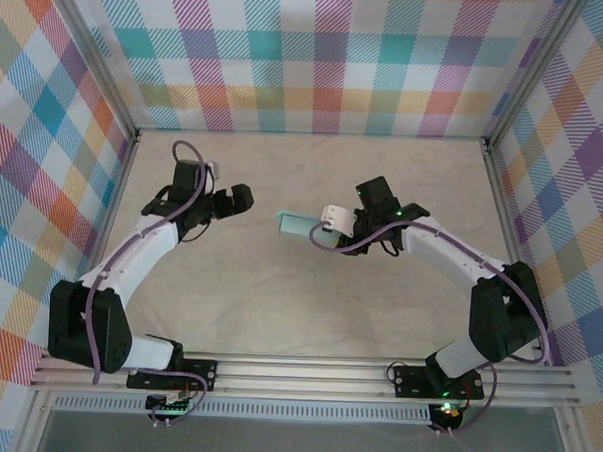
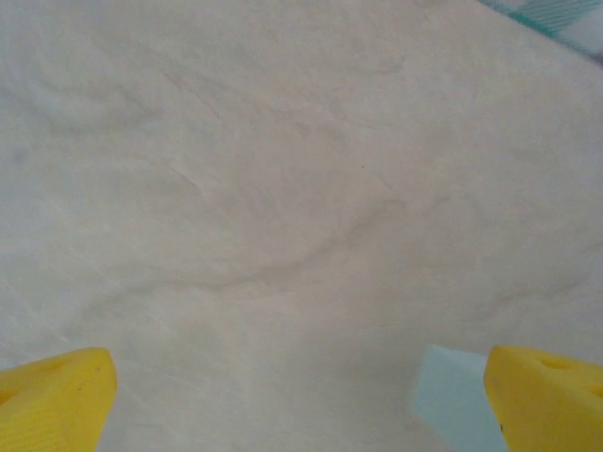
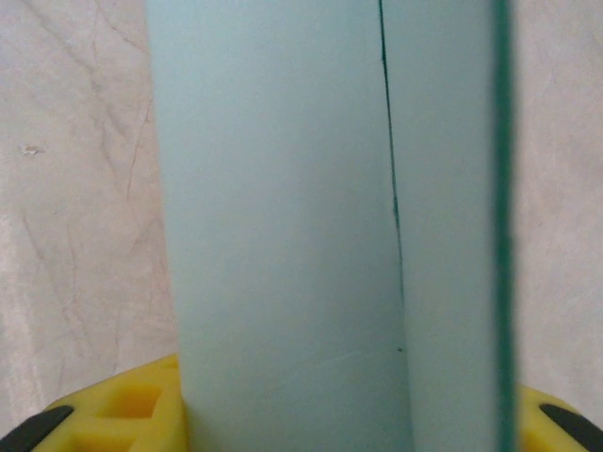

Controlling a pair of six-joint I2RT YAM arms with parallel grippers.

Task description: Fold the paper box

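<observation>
Paper box (image 1: 300, 225) is near the middle of a pale beige, faintly veined surface (image 1: 278, 305), which is closed in on three sides by walls (image 1: 319, 57) of pastel plaid. A metal rail (image 1: 305, 371) runs along the near edge, where my arms are bolted. My right end effector (image 1: 327, 225) is clenched on one end of the paper box, so the mint card sticks out from it toward my left arm. From the right wrist, the card rises between my yellow fingers (image 3: 122, 419), with a thin dark seam and a darker teal edge to one side. My left end effector (image 1: 241, 198) is released, its yellow fingers (image 2: 52, 395) spread wide over bare surface. It is near the box's free end but apart from it, and a mint corner shows just beside one finger.
</observation>
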